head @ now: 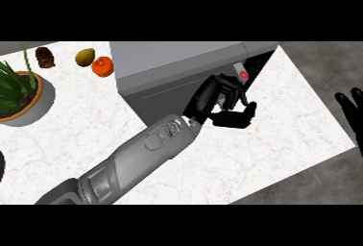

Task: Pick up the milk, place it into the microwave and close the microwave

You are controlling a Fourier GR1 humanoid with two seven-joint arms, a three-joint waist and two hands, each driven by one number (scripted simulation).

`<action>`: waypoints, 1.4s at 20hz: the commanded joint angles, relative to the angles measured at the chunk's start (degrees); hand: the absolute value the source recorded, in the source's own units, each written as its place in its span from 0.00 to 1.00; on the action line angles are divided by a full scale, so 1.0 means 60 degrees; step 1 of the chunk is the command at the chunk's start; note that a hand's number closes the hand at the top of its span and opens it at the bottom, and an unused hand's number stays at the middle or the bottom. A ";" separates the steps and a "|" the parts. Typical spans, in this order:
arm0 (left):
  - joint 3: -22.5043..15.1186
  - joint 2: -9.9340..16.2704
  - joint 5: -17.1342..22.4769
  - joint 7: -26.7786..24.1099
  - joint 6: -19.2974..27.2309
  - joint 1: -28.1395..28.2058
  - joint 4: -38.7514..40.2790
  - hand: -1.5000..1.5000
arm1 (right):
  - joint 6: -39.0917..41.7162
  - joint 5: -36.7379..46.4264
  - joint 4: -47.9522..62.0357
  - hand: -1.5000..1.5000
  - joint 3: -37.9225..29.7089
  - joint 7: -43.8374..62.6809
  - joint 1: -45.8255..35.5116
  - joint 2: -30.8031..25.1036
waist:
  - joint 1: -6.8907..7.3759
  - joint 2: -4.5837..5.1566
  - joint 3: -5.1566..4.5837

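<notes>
The white, faintly veined stone counter (284, 125) is seen slanting across the head view, its right-hand corner in view. On it a large grey box-shaped microwave (177, 60) is set, its top lit and its front face (166, 98) in shadow; at the right end of that face a narrow dark gap is seen, in which a small red-and-white object (244, 74) is partly shown. Whether this is the milk cannot be told, since most of it is hidden; no milk carton is made out anywhere else.

A long grey forearm (131, 158) is extended from the lower left edge up to the microwave's front. Its black left hand (223, 98) is held against the right end of the front face, fingers curled; nothing is clearly seen within them, and the parts nearest the gap are hard to separate from the shadow.

A green plant in a round grey pot with an orange-tan rim (21, 96) is cut off at the left edge. The black right hand (352, 113) is shown at the right edge, open, fingers up, partly cropped.

To the left of the microwave an orange round fruit (102, 66), a yellow-green oval fruit (85, 56) and a dark brown lump (45, 57) are lined up.
</notes>
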 commanded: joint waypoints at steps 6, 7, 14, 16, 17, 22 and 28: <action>0.0095 -0.0061 0.0577 -0.0093 0.0354 -0.0889 0.0501 1.00 | 0.0140 -0.0535 -0.0091 0.00 -0.0128 0.0481 -0.0372 -0.0424 | -0.0495 0.0116 0.0035; 0.0118 -0.0060 0.0647 -0.0158 0.0396 -0.0822 0.0508 1.00 | 0.0119 -0.0604 -0.0029 0.00 -0.0279 0.0512 -0.0466 -0.0530 | -0.0494 0.0155 0.0030; 0.0023 -0.0054 0.0816 -0.0257 0.0802 -0.0952 0.0507 1.00 | 0.0144 -0.0934 -0.0116 0.00 -0.0510 0.0850 -0.0646 -0.0916 | -0.0675 0.0076 0.0032; 0.0002 -0.0052 0.0923 -0.0312 0.0931 -0.0886 0.0442 1.00 | 0.0136 -0.0898 0.0068 0.00 -0.0655 0.0874 -0.0743 -0.1051 | -0.0685 0.0178 0.0045; -0.0083 -0.0052 0.0863 -0.0342 0.0963 -0.0918 0.0490 1.00 | 0.0104 -0.0951 0.0045 0.00 -0.0679 0.0863 -0.0818 -0.1035 | -0.0655 0.0166 0.0051; -0.0093 -0.0049 0.0994 -0.0442 0.1247 -0.0896 0.0455 1.00 | 0.0174 -0.1106 -0.0007 0.00 -0.0869 0.1041 -0.1011 -0.1370 | -0.0794 0.0161 0.0043; -0.0162 -0.0047 0.1144 -0.0634 0.1408 -0.0814 0.0402 1.00 | 0.0240 -0.1324 0.0219 0.00 -0.0992 0.1242 -0.1059 -0.1586 | -0.0804 0.0239 0.0057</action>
